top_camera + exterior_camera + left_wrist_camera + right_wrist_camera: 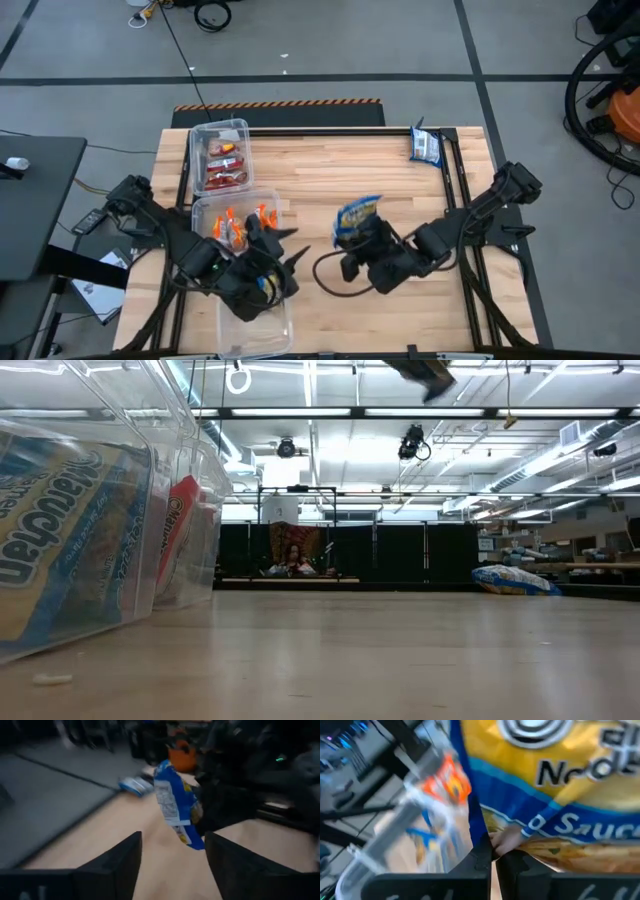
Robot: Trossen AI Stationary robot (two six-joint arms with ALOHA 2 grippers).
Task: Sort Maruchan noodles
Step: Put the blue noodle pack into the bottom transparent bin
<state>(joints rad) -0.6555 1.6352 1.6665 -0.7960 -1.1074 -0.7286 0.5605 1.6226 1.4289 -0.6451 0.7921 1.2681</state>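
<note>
My right gripper (351,240) is over the middle of the table, shut on a blue-and-yellow noodle packet (358,214). The left wrist view shows that packet (175,805) too. My left gripper (291,246) is open, with nothing between its fingers, next to the bins at the table's left and pointing toward the held packet. A second blue packet (425,147) lies flat near the far right corner. The far clear bin (219,130) holds red packets and the middle bin (207,208) holds orange ones. In the low view the nearest bin holds a blue-and-yellow packet (60,530). My right gripper pinches the blue-and-yellow packet between its two fingers at the wrapper's edge (506,840). The wrapper is crumpled where the fingers (480,857) meet. The packet stands out beyond the fingertips and is lifted clear of the table.
Three clear bins stand in a row along the table's left side, and the nearest one (278,340) lies partly under my left arm. A black frame rail (455,170) runs along the right side. Bare wood lies between the bins and the far right packet.
</note>
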